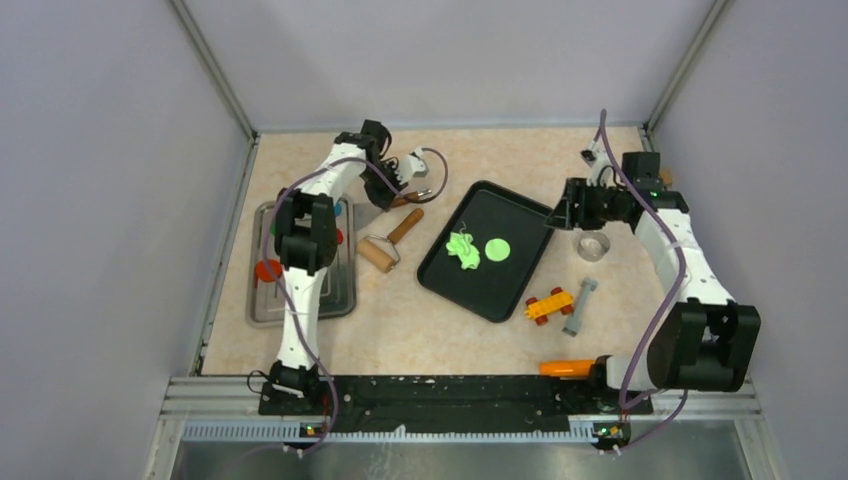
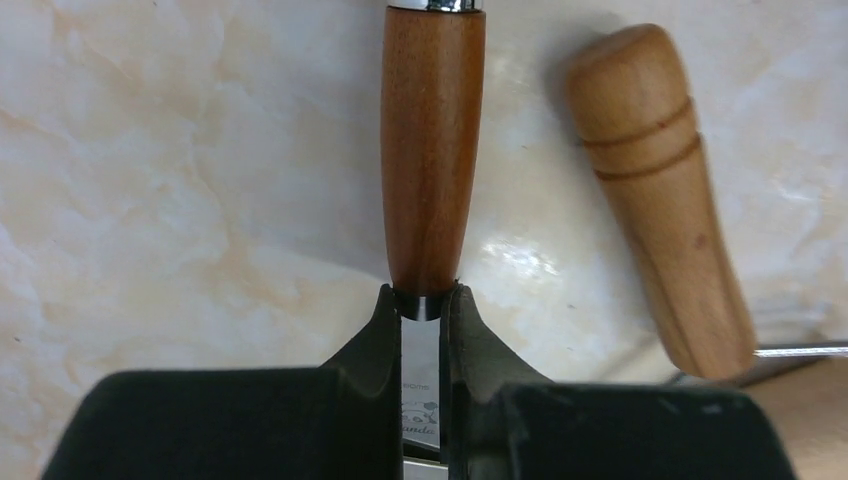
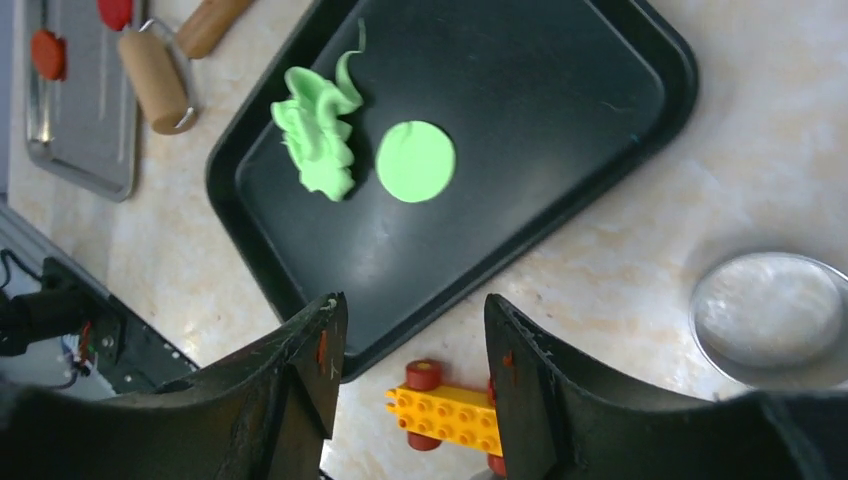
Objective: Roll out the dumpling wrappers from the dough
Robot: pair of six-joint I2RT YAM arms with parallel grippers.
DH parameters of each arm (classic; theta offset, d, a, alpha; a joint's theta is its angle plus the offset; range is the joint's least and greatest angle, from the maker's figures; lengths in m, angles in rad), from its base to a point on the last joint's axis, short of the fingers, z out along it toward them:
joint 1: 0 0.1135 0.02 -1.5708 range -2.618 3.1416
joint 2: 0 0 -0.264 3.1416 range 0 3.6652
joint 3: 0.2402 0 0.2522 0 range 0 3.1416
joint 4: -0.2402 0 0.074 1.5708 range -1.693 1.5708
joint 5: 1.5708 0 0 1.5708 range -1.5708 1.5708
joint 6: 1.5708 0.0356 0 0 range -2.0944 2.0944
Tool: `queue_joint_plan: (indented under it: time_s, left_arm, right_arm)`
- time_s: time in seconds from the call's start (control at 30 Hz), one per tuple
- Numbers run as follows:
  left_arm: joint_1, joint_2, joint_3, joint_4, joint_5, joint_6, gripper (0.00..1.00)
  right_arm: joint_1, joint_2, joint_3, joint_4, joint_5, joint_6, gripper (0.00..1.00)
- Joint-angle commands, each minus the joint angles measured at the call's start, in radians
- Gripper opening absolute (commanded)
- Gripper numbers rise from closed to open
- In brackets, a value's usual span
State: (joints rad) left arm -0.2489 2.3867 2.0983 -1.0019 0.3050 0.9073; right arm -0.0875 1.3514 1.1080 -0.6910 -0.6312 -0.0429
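Black fingers [image 2: 375, 345] of the left gripper [image 2: 420, 300] fill the foreground of the left wrist view, pinched together on the thin metal blade of a wooden-handled tool [image 2: 432, 150] just below its brown grip, with the tool lying on the table. The rolling pin [image 1: 385, 247] lies just beside it, its paler handle [image 2: 660, 190] slanting off to the right. Over by the black tray [image 1: 500, 290], the right gripper [image 3: 410, 330] hovers by the right-hand corner with its jaws apart and nothing between them. On the tray, one neat round dumpling wrapper [image 3: 415, 161] sits just beside the dough [image 3: 318, 135], a ragged green scrap heaped in folds. The ring cutter [image 3: 770, 315] rests on the table off the tray. By my reading, the step in hand is fetching a tool to deal with the leftover scrap. The next move calls for lifting the tool clear of the rolling pin without nudging it, then carrying it across to the dough.
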Motion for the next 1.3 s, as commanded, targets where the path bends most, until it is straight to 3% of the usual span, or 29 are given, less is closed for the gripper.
queue_joint_plan:
  time_s: [0.0,0.3,0.6,0.77,0.8,0.9,0.97,1.13,1.27]
  left_arm:
    - [0.005,-0.208,-0.084,0.035,0.084,-0.067,0.00]
    - [-0.023,-0.447,-0.247,0.034,0.194,-0.124,0.00]
    - [-0.147,-0.554,-0.406,0.056,0.222,-0.167,0.00]
    - [-0.179,-0.556,-0.424,0.113,0.208,-0.263,0.00]
    - [-0.178,-0.554,-0.423,0.140,0.194,-0.289,0.09]
    - [-0.177,-0.528,-0.416,0.257,0.088,-0.357,0.47]
    - [-0.176,-0.461,-0.362,0.307,-0.038,-0.426,0.63]
    - [-0.152,-0.219,-0.042,0.200,-0.118,-0.639,0.66]
    - [-0.140,-0.134,0.017,0.255,-0.098,-0.682,0.67]
  right_arm:
    - [0.068,0.038,0.076,0.124,-0.042,0.116,0.54]
    - [0.238,0.199,0.151,0.227,-0.103,0.258,0.63]
    - [0.352,0.348,0.247,0.452,-0.294,0.460,0.76]
    - [0.378,0.407,0.273,0.420,-0.219,0.472,0.77]
    - [0.374,0.410,0.272,0.413,-0.205,0.468,0.77]
    - [0.358,0.405,0.268,0.399,-0.191,0.449,0.76]
    - [0.346,0.391,0.262,0.379,-0.173,0.425,0.75]
    - [0.304,0.339,0.205,0.353,-0.131,0.406,0.75]
    - [0.274,0.291,0.150,0.333,-0.125,0.386,0.75]
